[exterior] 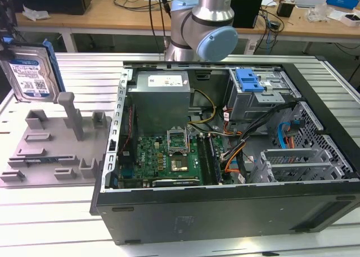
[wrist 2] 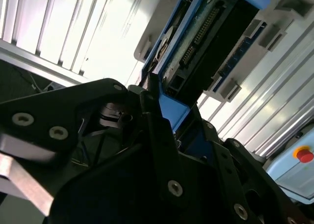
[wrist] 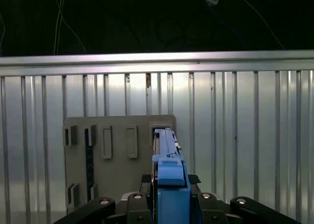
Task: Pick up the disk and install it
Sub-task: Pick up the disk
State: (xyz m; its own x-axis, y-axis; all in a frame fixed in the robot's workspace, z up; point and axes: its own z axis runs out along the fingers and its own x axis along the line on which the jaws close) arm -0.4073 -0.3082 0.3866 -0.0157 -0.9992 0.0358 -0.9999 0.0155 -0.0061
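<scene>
Exterior view: the disk (exterior: 28, 71) is outside the computer case (exterior: 225, 212), off its side on the exterior view's left. It stands on edge with the label facing the camera. A grey holder (exterior: 56, 144) lies flat on the desk (exterior: 56, 229) just beside the case on that same side. The disk is over the holder's far end and looks clear of its slots, though I can't confirm that from this angle alone.

Second wrist view: the hand (wrist 2: 176, 118) is closed on the disk's blue bracket, with the black fingers (wrist 2: 154, 116) pinching it from both sides and no gap showing. The first wrist view agrees: the disk is edge-on in the hand with the holder well below it.

My read: the pick is done, this is the carry stage, and the install hasn't started. The drive cage (exterior: 256, 94), with a blue latch piece (exterior: 248, 80) on top, sits inside the case at its far corner on the exterior view's right.

What the install calls for, as I judge it:
- Getting the disk over the case wall without clipping the power supply (exterior: 160, 97) or the loose cables (exterior: 242, 144) inside the case.
- Probably turning it off its edge to match the cage.
- Squaring the bracket to the opening, then a straight push.

The grip is on the bracket end only, so side load could twist the disk in the hand.
</scene>
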